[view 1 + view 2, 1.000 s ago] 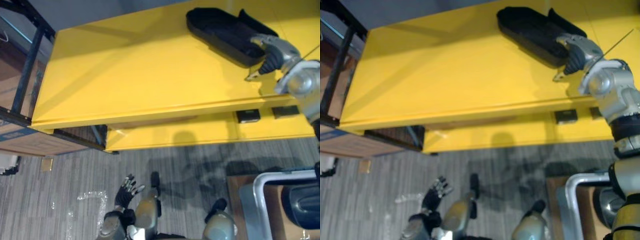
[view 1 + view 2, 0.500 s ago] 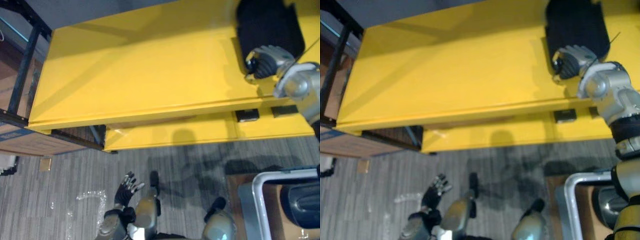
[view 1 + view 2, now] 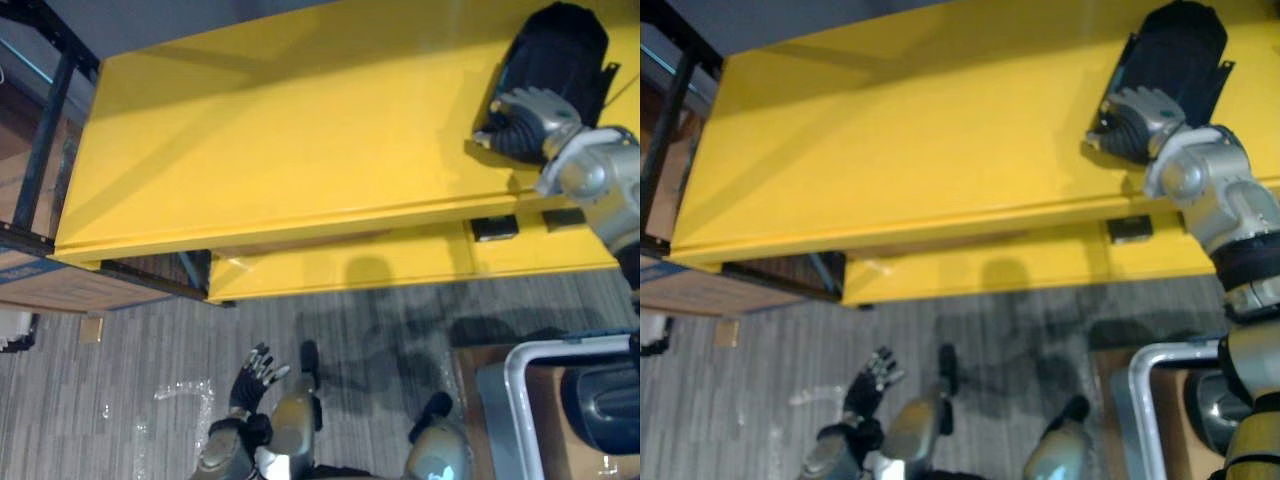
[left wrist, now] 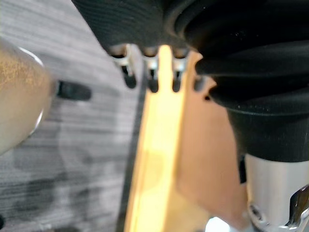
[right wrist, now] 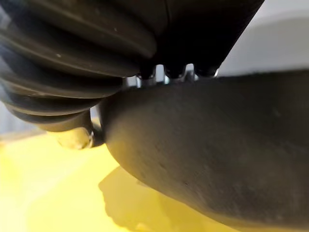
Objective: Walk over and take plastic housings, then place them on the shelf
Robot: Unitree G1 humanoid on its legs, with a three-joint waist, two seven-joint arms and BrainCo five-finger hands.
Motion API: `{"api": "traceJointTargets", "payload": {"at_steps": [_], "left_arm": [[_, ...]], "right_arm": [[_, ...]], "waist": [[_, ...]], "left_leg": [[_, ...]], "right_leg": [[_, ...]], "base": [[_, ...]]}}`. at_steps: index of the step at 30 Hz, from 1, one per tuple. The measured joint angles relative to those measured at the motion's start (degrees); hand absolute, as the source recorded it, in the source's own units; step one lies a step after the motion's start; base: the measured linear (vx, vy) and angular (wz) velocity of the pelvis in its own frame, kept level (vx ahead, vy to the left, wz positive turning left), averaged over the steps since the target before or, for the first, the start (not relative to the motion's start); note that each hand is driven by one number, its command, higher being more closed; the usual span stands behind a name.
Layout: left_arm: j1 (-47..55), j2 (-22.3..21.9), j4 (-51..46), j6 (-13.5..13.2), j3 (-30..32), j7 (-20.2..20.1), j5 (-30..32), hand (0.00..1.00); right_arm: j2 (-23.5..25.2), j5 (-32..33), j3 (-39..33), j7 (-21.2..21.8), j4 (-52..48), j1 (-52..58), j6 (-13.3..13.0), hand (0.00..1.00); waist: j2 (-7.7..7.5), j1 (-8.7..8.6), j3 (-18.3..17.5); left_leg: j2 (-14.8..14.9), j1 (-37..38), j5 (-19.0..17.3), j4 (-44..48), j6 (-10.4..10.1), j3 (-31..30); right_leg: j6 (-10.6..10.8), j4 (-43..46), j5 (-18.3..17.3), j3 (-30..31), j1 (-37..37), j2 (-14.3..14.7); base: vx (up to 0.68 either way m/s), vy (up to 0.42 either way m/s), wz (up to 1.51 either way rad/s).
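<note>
A black plastic housing (image 3: pixel 556 50) lies nearly flat at the far right of the yellow table top (image 3: pixel 280 130). My right hand (image 3: pixel 525 118) has its fingers curled over the housing's near edge and grips it. In the right wrist view the housing's dark matt shell (image 5: pixel 217 154) hangs just above the yellow surface, with my fingers hooked over its rim. My left hand (image 3: pixel 255 378) hangs low over the grey carpet, away from the table, its fingers (image 4: pixel 152 72) straight and holding nothing.
A lower yellow shelf (image 3: pixel 380 265) juts out under the table top. A black metal rack (image 3: pixel 50 130) and a cardboard box (image 3: pixel 60 285) stand at the left. At lower right is a silver-framed cart (image 3: pixel 530 400) with more dark housings (image 3: pixel 600 410). Plastic wrap (image 3: pixel 180 400) lies on the carpet.
The right hand has closed on the housing, swung it from lying flat and slanted to pointing away from me, and pulled it toward the right. The left hand has stayed put.
</note>
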Motion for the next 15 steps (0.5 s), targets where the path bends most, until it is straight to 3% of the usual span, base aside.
{"api": "traceJointTargets", "payload": {"at_steps": [8, 12, 15], "left_arm": [[0.0, 0.0, 0.0, 0.0, 0.5, -0.6, 0.0, 0.00], [0.0, 0.0, 0.0, 0.0, 0.9, -0.8, 0.0, 0.00], [0.0, 0.1, 0.0, 0.0, 1.1, -1.2, 0.0, 0.00]], "right_arm": [[-0.5, -1.0, 4.1, 0.2, -1.9, -2.0, -7.7, 1.00], [-1.1, -1.3, 6.2, 0.1, -1.9, -3.5, -10.0, 1.00], [-2.4, -4.8, 7.1, -0.9, -2.1, -3.8, -12.0, 1.00]], "waist": [[-0.12, 0.02, 0.1], [-0.33, 0.42, 0.2], [-0.72, 0.96, 0.5]], "left_leg": [[0.0, 0.0, 0.0, 0.0, 0.0, -0.1], [0.0, -0.2, 0.0, 0.0, 0.0, -0.2], [0.0, -0.2, 0.0, 0.0, 0.0, -0.3]], "right_leg": [[0.0, 0.1, 0.0, 0.0, 0.0, 0.0], [0.0, 0.1, 0.0, -0.2, 0.0, 0.0], [0.0, 0.0, 0.0, -0.5, 0.2, 0.0]], "base": [[0.00, -0.004, 0.00], [0.00, 0.000, 0.00], [0.00, 0.000, 0.03]]}}
